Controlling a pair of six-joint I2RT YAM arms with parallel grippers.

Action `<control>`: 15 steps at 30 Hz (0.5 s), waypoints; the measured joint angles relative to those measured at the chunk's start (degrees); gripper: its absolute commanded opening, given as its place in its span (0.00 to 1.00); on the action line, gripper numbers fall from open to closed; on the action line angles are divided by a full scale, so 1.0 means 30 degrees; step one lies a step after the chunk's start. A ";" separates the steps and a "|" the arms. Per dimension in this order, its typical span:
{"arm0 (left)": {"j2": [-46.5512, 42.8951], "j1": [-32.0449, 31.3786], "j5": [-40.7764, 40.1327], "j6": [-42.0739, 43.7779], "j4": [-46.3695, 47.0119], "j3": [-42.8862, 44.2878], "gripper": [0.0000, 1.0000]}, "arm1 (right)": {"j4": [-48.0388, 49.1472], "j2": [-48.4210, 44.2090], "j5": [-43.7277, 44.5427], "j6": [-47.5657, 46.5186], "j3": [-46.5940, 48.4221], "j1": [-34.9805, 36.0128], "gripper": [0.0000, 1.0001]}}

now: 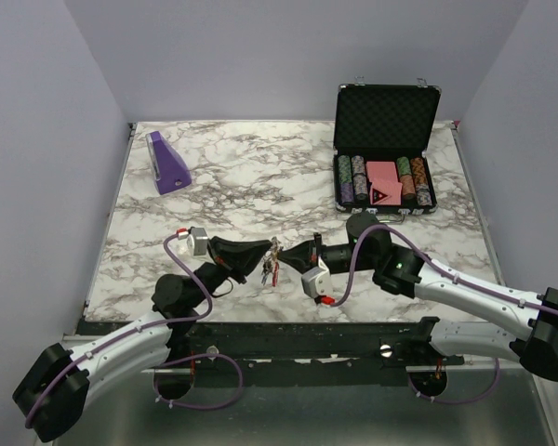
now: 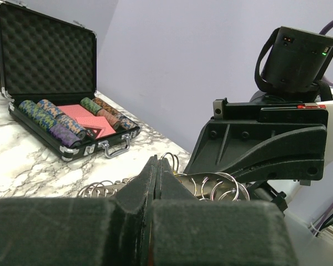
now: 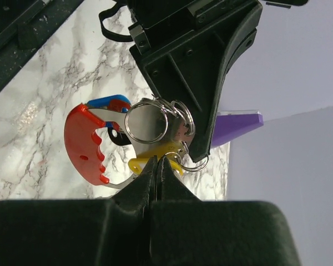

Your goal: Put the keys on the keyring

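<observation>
Both jaws pressed together. L jaws pinch keyring (image 3: 147, 123) by its rings; R jaws look to pinch yellow key (image 3: 137, 164) right at the bunch. Bunch sits between the two tips, apparently lifted off the surface (image 1: 260, 177), nearer the arms than the case (image 1: 386, 116) and to its left.

Risks imo:
- Tips nearly touch, so small misalign = jaw clash.
- Key is tiny, can twist or pop out of the pinch.
- Arms pulling apart could yank the ring free and the lot drops.
- Red crescent (image 3: 83, 145) + blue key (image 3: 108, 102) dangle, may snag.

Can't tell if yellow is threaded yet.
</observation>
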 measured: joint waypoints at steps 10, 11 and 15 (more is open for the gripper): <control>-0.1304 0.0619 0.0044 0.1457 -0.0007 0.0102 0.00 | -0.0998 -0.0495 -0.0036 0.3198 -0.0007 0.0452 0.25; -0.1639 0.0648 0.0044 0.1749 -0.0087 0.0102 0.00 | -0.1231 -0.0590 -0.0044 0.3483 0.0000 0.0452 0.26; -0.2667 0.0845 0.0262 0.2543 -0.0765 0.0117 0.00 | -0.1931 -0.0918 -0.0029 0.4524 0.0437 0.0408 0.29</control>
